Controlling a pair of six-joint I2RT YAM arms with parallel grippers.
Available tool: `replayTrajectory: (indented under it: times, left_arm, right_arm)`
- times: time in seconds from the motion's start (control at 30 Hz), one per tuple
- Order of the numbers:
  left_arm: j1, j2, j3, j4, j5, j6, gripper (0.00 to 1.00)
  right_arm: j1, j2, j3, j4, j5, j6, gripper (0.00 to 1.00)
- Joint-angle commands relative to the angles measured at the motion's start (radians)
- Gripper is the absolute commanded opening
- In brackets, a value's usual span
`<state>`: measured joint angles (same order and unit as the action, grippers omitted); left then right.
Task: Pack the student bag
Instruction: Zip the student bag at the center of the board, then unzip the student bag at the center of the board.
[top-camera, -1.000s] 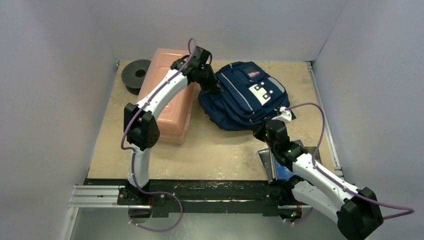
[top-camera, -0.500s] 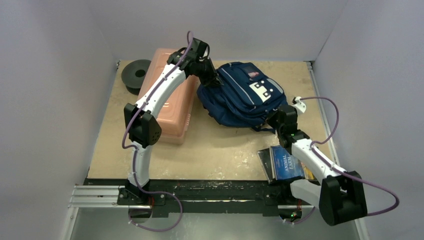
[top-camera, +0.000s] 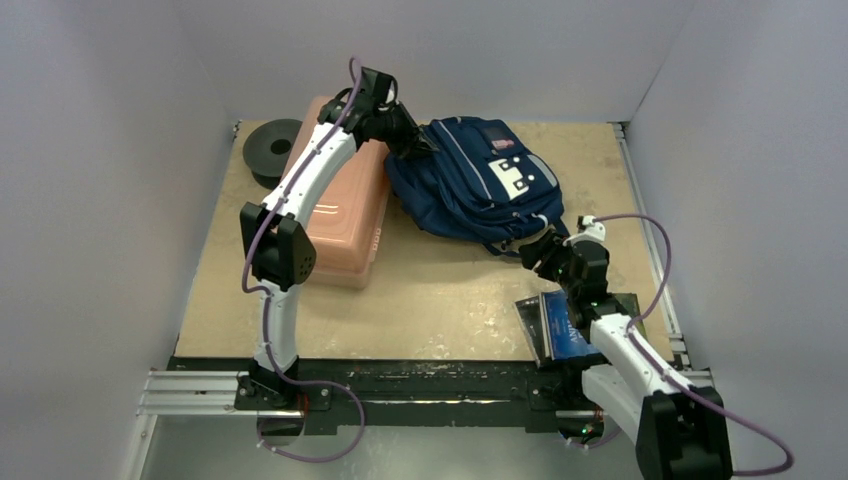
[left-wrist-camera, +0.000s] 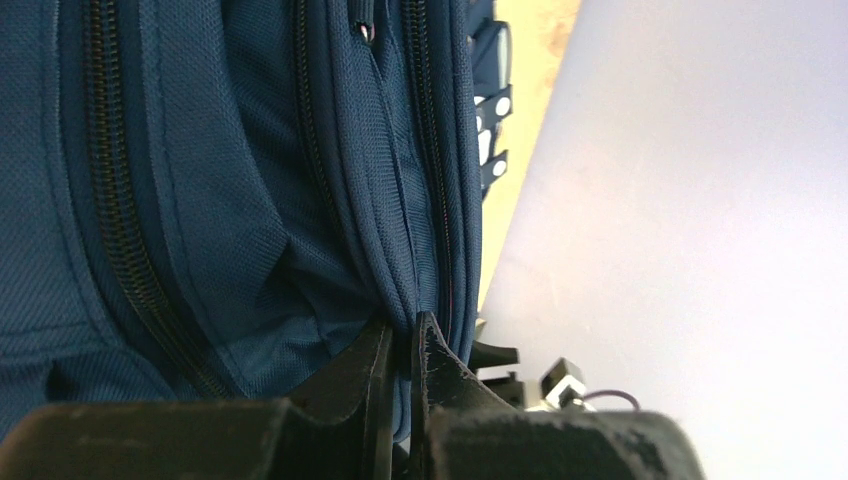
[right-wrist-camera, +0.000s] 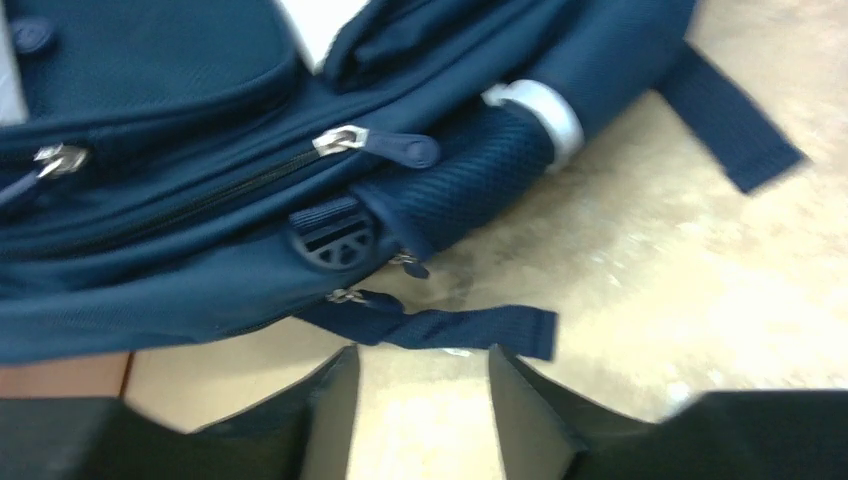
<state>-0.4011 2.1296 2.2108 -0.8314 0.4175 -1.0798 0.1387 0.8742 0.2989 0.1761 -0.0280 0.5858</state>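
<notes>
Top external: navy blue fabric student bag with light grey stripes (top-camera: 470, 190) lies at about 1 o'clock on the beige table (top-camera: 440, 300). Its 9 o'clock edge is against or just beside the long pink translucent plastic box (top-camera: 335, 225); can't tell if they touch. Black round spool (top-camera: 270, 150) sits at 11 o'clock, past the box. Blue-covered book (top-camera: 562, 330) lies at 5 o'clock, partly under the right arm, not packed yet.

Left gripper (left-wrist-camera: 400, 335) is at the bag's 10 o'clock corner, jaws pressed together on a fold of the bag fabric right next to a zip line. My read: it's an anchor that lifts that edge, tensions the zip seams and stops the bag sliding when the other arm pulls.

Right gripper (right-wrist-camera: 420, 362) is at the bag's 5 o'clock edge, low over the table, jaws spread with nothing between them. A loose navy webbing strap (right-wrist-camera: 440, 328) lies just ahead at its 12 o'clock; a silver zipper pull with navy tab (right-wrist-camera: 345, 140) is further up the bag.

Zips in the wrist views look closed, so I'd say we're early: open a compartment first. Risk: the fingers grab the strap rather than a pull.
</notes>
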Motion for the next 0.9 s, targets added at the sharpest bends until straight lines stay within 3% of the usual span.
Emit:
replayTrajectory:
  times: [0.0, 0.03, 0.1, 0.23, 0.43, 0.57, 0.87]
  left_arm:
    - [0.017, -0.055, 0.08, 0.191, 0.124, -0.094, 0.0]
    - [0.019, -0.053, 0.079, 0.198, 0.134, -0.103, 0.0]
    - [0.019, -0.053, 0.078, 0.21, 0.14, -0.113, 0.0]
    - [0.021, -0.055, 0.079, 0.217, 0.158, -0.115, 0.0]
    - [0.022, -0.056, 0.082, 0.221, 0.172, -0.119, 0.0]
    - [0.022, -0.056, 0.086, 0.217, 0.185, -0.12, 0.0]
    - [0.022, -0.043, 0.09, 0.221, 0.211, -0.132, 0.0]
  right_arm:
    - [-0.008, 0.118, -0.004, 0.334, -0.226, -0.1, 0.44]
    - [-0.008, 0.152, -0.004, 0.371, -0.283, -0.117, 0.36]
    - [-0.007, 0.214, -0.026, 0.48, -0.363, -0.126, 0.32]
    - [-0.007, 0.298, -0.007, 0.537, -0.388, -0.137, 0.46]
    - [-0.007, 0.387, 0.0, 0.61, -0.385, -0.136, 0.52]
    - [-0.008, 0.451, 0.003, 0.677, -0.373, -0.129, 0.62]
    - [-0.002, 0.538, 0.022, 0.808, -0.386, -0.139, 0.61]
